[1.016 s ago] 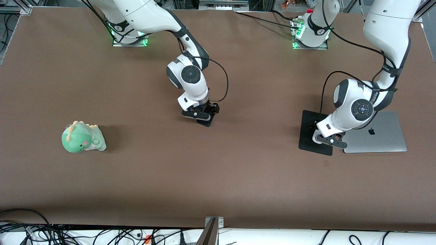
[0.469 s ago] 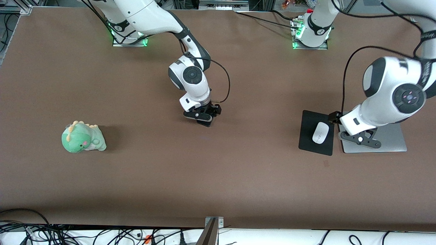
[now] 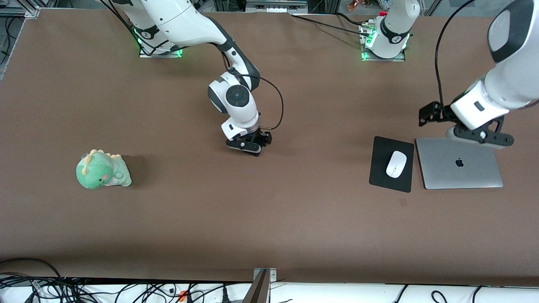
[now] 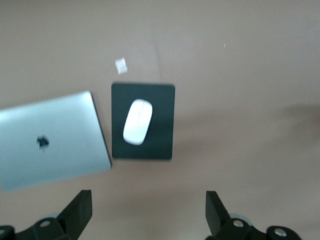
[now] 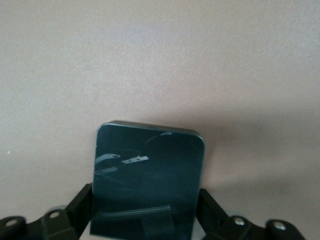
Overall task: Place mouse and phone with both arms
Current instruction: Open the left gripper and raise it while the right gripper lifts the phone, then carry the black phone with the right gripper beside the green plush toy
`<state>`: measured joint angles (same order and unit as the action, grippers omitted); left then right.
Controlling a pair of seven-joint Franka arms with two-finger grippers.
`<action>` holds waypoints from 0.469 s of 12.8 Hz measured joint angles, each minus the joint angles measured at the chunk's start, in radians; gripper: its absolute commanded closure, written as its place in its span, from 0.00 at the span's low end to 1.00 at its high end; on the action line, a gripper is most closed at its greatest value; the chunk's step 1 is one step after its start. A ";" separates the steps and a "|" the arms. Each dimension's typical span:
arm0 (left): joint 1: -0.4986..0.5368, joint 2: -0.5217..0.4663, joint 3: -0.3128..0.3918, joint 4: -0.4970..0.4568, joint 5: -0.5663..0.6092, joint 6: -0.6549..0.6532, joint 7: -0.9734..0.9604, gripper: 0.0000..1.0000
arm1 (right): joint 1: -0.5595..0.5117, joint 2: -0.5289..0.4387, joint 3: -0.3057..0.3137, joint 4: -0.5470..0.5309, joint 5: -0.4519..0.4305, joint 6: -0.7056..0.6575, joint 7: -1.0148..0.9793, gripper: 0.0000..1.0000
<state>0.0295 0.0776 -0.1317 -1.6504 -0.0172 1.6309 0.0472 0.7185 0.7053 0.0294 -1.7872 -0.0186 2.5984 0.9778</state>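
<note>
The right gripper (image 3: 249,148), low over mid-table, is starting to close around the phone (image 5: 148,182), whose long axis points at 12 o'clock from the jaws, while the left gripper (image 3: 480,135), spread wide, hangs over the laptop (image 3: 459,163) beside the mouse (image 3: 396,164) resting on its mouse pad (image 3: 381,168).

On my front feed I see a brown tabletop (image 3: 269,219) carrying three things. A green dinosaur plush (image 3: 102,170) with yellow spikes and a pink cheek sits toward the right arm's end, at about nine o'clock from the tabletop's middle. Toward the left arm's end, at about three o'clock, a black mouse pad (image 3: 381,168) lies flat, and just beside it a closed silver laptop (image 3: 459,163), its logo up. I see a narrow gap between them. A tangle of cables (image 3: 63,290) runs along the edge at six o'clock.
</note>
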 measured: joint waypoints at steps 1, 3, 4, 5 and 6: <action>0.000 -0.022 0.002 0.002 0.009 -0.033 -0.011 0.00 | 0.000 -0.009 -0.005 0.001 -0.004 -0.001 -0.003 0.59; 0.000 -0.047 0.004 0.023 0.046 -0.079 -0.023 0.00 | -0.001 -0.010 -0.026 0.004 -0.010 -0.013 -0.038 0.61; 0.001 -0.049 0.007 0.040 0.049 -0.101 -0.025 0.00 | -0.002 -0.015 -0.041 0.009 -0.010 -0.042 -0.073 0.61; 0.004 -0.049 0.011 0.056 0.049 -0.118 -0.026 0.00 | -0.006 -0.026 -0.059 0.016 -0.010 -0.087 -0.124 0.61; 0.006 -0.049 0.012 0.065 0.048 -0.123 -0.026 0.00 | -0.016 -0.048 -0.078 0.023 -0.010 -0.141 -0.190 0.61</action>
<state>0.0354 0.0289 -0.1200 -1.5853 0.0312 1.5076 0.0216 0.7026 0.6578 -0.0490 -1.7638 -0.0286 2.4574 0.7875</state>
